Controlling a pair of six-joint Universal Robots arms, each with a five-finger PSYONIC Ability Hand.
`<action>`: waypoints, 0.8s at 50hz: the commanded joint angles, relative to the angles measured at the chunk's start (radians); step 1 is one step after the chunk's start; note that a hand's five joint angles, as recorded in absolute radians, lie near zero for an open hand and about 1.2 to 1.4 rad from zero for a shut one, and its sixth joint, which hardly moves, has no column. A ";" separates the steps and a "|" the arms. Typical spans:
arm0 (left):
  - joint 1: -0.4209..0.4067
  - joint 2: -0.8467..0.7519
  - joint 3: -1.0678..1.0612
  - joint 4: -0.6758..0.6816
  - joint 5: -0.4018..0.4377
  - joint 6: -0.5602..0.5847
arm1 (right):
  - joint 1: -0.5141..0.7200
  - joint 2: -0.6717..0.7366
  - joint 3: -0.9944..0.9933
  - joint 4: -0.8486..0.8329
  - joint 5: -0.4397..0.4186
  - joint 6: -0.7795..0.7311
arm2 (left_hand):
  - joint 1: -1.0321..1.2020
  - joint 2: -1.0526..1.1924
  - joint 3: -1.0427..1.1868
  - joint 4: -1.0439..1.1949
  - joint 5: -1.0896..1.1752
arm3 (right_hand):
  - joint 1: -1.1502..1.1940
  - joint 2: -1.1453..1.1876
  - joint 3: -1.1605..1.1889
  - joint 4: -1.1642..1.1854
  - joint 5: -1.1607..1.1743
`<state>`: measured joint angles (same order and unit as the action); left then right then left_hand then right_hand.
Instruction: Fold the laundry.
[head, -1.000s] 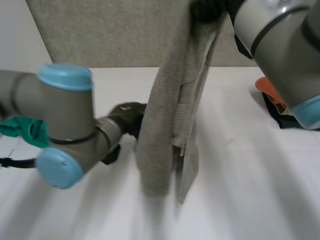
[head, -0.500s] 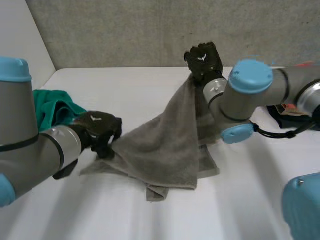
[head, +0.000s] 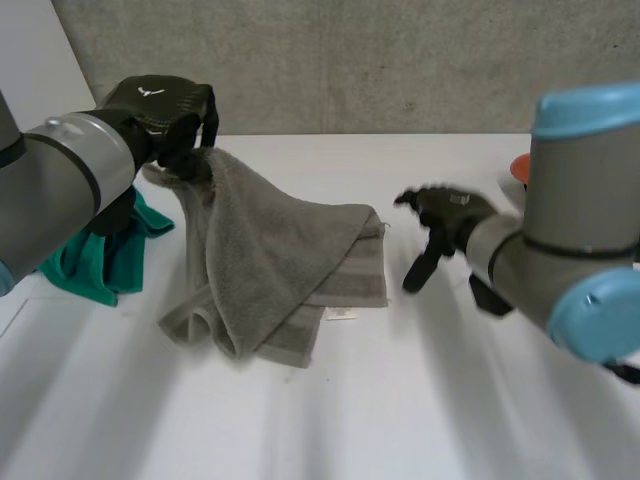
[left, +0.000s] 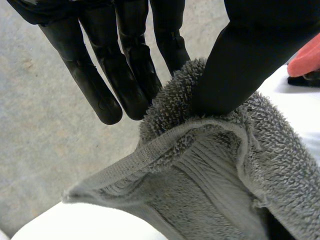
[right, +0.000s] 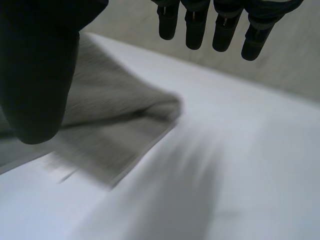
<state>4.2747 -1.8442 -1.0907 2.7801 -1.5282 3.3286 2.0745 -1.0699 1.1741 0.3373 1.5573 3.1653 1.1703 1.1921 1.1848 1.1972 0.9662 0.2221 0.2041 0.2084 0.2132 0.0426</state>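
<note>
At the left, beside a green cloth (head: 100, 255) on the white table (head: 400, 400), the left hand (head: 160, 110) is raised and pinches a hemmed corner of the grey towel (head: 280, 260) between thumb and fingers. The towel hangs from it and slopes down to a bunched heap at mid-table, its long axis running from that corner toward the right. The right hand (head: 440, 215) hovers low with straight, spread fingers holding nothing, near the towel's edge on its side but apart from it, and looks the nearer hand for taking that edge.
</note>
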 joint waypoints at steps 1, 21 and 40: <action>-0.055 -0.029 0.026 -0.025 -0.027 -0.004 | 0.078 -0.009 0.185 -0.191 -0.091 0.182 | 0.226 0.204 0.211 0.199 0.256 | -0.048 -0.030 -0.034 -0.039 -0.043; -0.108 0.026 0.035 -0.037 -0.055 -0.077 | 0.311 0.375 -0.117 -0.389 0.132 0.415 | 0.226 0.204 0.211 0.199 0.256 | 0.315 0.333 0.329 0.324 0.320; -0.026 0.105 0.002 -0.039 -0.064 -0.080 | -0.039 -0.056 -0.111 -0.341 -0.083 -0.217 | 0.226 0.204 0.211 0.199 0.256 | 1.174 1.192 1.188 1.183 1.179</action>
<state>4.2127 -1.7526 -1.0659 2.7421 -1.6144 3.2490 2.1218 -1.0220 1.1271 -0.0501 1.7135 3.2460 1.1703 1.1962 1.1917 1.1975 0.9662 1.1063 1.1715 1.1745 1.1941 0.9839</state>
